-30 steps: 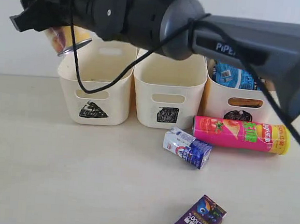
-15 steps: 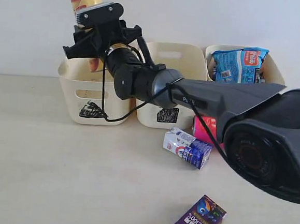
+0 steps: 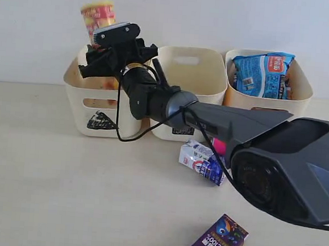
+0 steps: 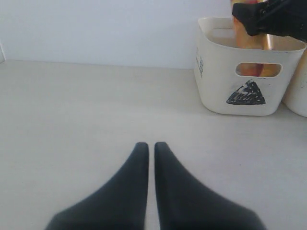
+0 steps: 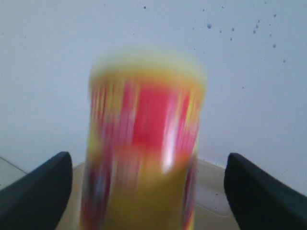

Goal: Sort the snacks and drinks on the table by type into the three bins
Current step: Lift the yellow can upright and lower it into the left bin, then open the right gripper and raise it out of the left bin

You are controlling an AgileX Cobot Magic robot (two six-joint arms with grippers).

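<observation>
Where the counter's left side lies bare, the left gripper [image 4: 149,145] is held well above the surface. Its two dark fingers [image 4: 136,172] are drawn together with only a thin slit between them, and they hold nothing.

Along the back edge, against the wall, three cream bins stand side by side in a row. The triangle bin [image 3: 78,102] is nearest the back left corner. The yellow chip tube [image 3: 98,15] stands in it nearly upright, its top well above the rim and its lower part showing through the cut-out handle.

The right gripper [image 5: 148,157] has its arm stretched across the counter from the right edge and sits at this bin's rim with its jaws wide. In the right wrist view one finger [image 5: 36,191] shows on each side of the blurred tube with a clear gap to it, so it grips nothing.

The square bin [image 3: 187,88] comes next, its front partly hidden by the arm. Out from it toward the middle of the counter the white-and-blue carton [image 3: 204,162] lies on its side. The dark purple carton [image 3: 219,240] lies apart from it at the front edge.

The third bin [image 3: 301,91], nearest the back right corner, holds the blue noodle packet [image 3: 262,74], which stands up above its rim. The arm covers this bin's mark.
</observation>
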